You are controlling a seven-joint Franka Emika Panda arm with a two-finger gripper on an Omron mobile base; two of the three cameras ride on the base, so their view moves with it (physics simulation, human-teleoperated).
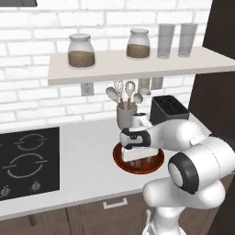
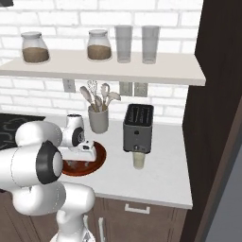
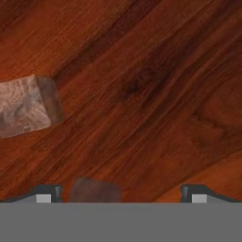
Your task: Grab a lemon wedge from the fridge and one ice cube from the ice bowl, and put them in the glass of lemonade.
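Hovering right down inside the ice bowl (image 1: pixel 120 161), the pincer (image 3: pixel 121 194) is standing with its jaws spread wide, gripping nothing, and in the hand view its two dark fingertips (image 3: pixel 46 194) are poking up at the bottom over reddish-brown wood grain. One ice cube (image 3: pixel 94 191) is sitting between those tips, closer to the left one in that view, though whether it is touching either I cannot tell; a second pale cube (image 3: pixel 26 106) is lying apart from it, up toward the left edge. From the base views the white arm (image 2: pixel 40 142) is bending low over the bowl, its hand covering most of the dish on the pale tabletop (image 1: pixel 87 160). Just behind the bowl a grey utensil cup (image 2: pixel 99 119) is holding spoons and a whisk. Beside it, to the right, a black toaster (image 2: pixel 138 126) is standing near the brick wall, and the glass of lemonade (image 2: pixel 138 160) is sitting right in front of the toaster, well apart from the bowl. Off to the left a black cooktop (image 1: pixel 27 160) is lying flush in the tabletop. Farther back and higher, a shelf (image 2: pixel 165 68) is carrying two jars (image 2: pixel 99 45) of brown contents and two tall greyish glasses (image 2: pixel 124 43).
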